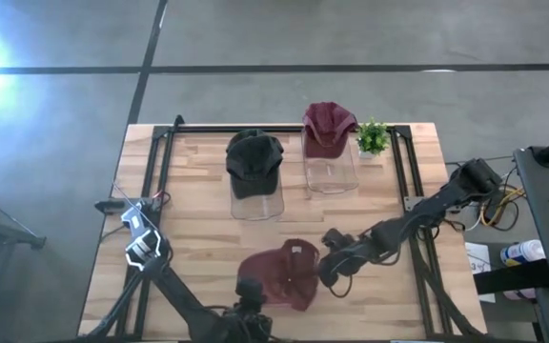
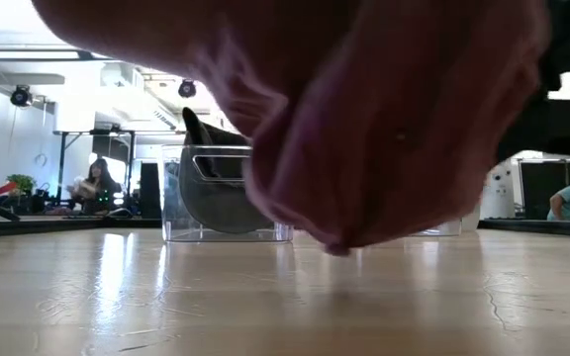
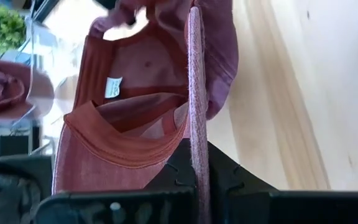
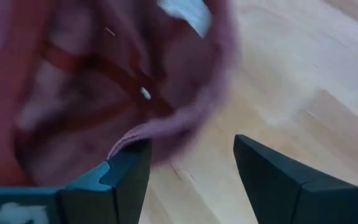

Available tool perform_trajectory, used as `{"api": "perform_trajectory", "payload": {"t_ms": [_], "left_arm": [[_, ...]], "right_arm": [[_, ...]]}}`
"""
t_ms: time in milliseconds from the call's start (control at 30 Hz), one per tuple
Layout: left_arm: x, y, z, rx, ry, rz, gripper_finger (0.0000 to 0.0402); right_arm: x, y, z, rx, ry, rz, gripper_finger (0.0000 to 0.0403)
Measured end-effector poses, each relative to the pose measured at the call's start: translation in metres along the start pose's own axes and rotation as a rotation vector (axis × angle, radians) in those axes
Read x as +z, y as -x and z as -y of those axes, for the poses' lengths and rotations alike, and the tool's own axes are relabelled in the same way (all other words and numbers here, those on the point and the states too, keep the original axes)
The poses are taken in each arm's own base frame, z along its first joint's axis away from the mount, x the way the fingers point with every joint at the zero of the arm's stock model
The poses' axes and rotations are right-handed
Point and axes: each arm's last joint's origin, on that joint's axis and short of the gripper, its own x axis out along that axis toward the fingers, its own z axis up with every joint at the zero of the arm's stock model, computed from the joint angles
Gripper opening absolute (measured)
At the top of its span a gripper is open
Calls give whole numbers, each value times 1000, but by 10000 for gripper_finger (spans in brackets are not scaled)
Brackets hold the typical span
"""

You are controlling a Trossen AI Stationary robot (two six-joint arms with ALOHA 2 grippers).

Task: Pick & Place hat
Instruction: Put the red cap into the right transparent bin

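Maroon hat (image 1: 282,274) hangs just off the table (image 1: 198,229) near the front edge, middle. Left gripper (image 1: 252,293) pinches its brim edge-on, likely to lift it clear for carrying. Right gripper (image 1: 335,267) sits at the hat's right side, fingers spread, one finger (image 4: 126,171) touching fabric, probably steadying or opening the crown. Long axis roughly brim-to-back, running diagonally from front-left toward right; hollow side faces the wrist cameras. Two hats already rest on clear stands (image 1: 255,202) near the back edge.
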Motion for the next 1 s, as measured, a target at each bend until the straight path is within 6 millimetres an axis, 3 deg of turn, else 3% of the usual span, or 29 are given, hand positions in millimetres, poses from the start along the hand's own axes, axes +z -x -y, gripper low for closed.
{"api": "perform_trajectory", "payload": {"t_ms": [200, 533, 867, 1000], "left_arm": [[8, -27, 2, -13, 0, 45, 4], [8, -70, -4, -21, 86, 37, 5], [4, -85, 5, -73, 121, 54, 5], [1, -86, 5, -85, 112, 35, 6]], "right_arm": [[7, -13, -19, 47, 69, -7, 224], [6, -55, -41, 24, 211, -73, 224], [3, -97, -48, -16, 256, -141, 224], [2, -103, -48, -20, 270, -143, 224]]}}
